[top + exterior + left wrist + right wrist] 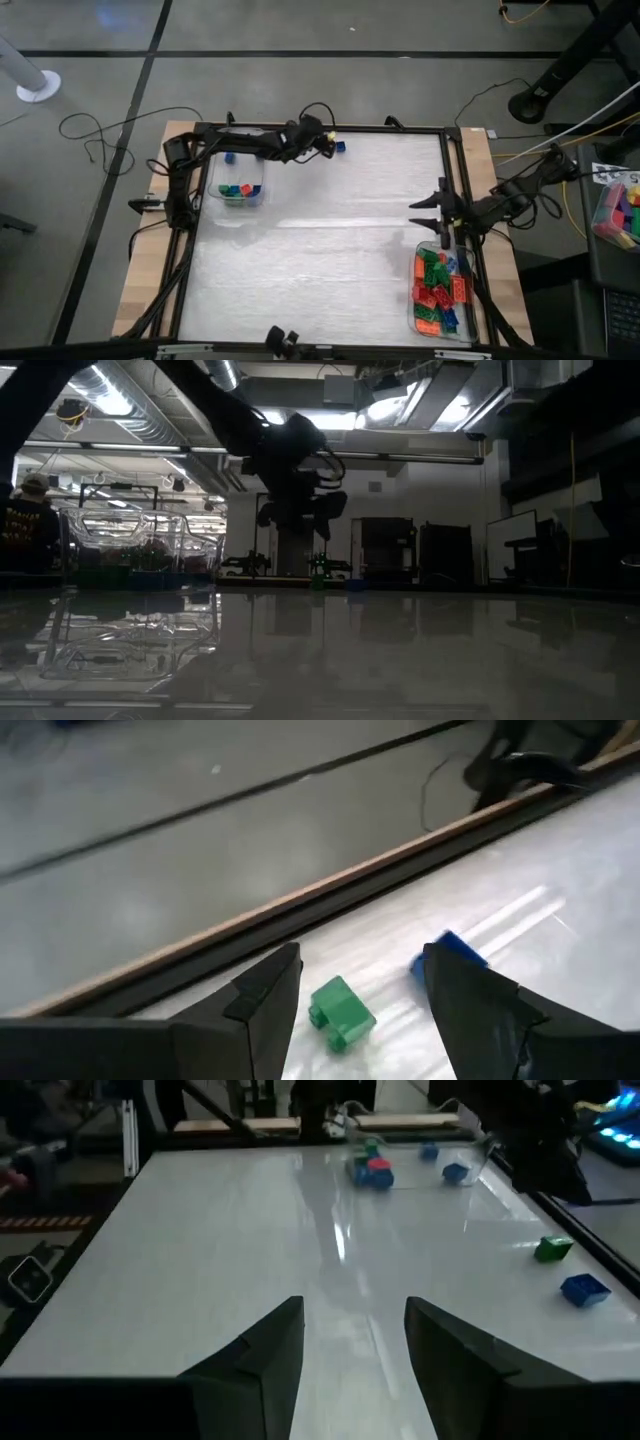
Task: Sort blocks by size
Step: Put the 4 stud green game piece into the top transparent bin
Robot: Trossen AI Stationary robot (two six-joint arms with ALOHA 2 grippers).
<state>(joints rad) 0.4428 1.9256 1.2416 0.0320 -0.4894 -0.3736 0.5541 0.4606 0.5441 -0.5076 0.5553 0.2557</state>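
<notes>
A tiny green block (342, 1012) lies on the white table near its far edge, with a tiny blue block (447, 952) beside it; the blue one also shows in the high view (340, 147). My left gripper (325, 143) hovers open above them, its fingers on either side of the green block and touching nothing. A clear tub (240, 186) at the far left holds a few small blocks. A clear tray (440, 290) at the near right holds many red, green, orange and blue blocks. My right gripper (432, 207) is open and empty above the table's right side.
Another blue block (229, 157) lies by the tub's far side. The table's dark frame rail (330, 895) runs just past the green block. Cables lie on the floor beyond. Coloured blocks (620, 212) sit off the table's right side. The table's middle (320, 250) is bare.
</notes>
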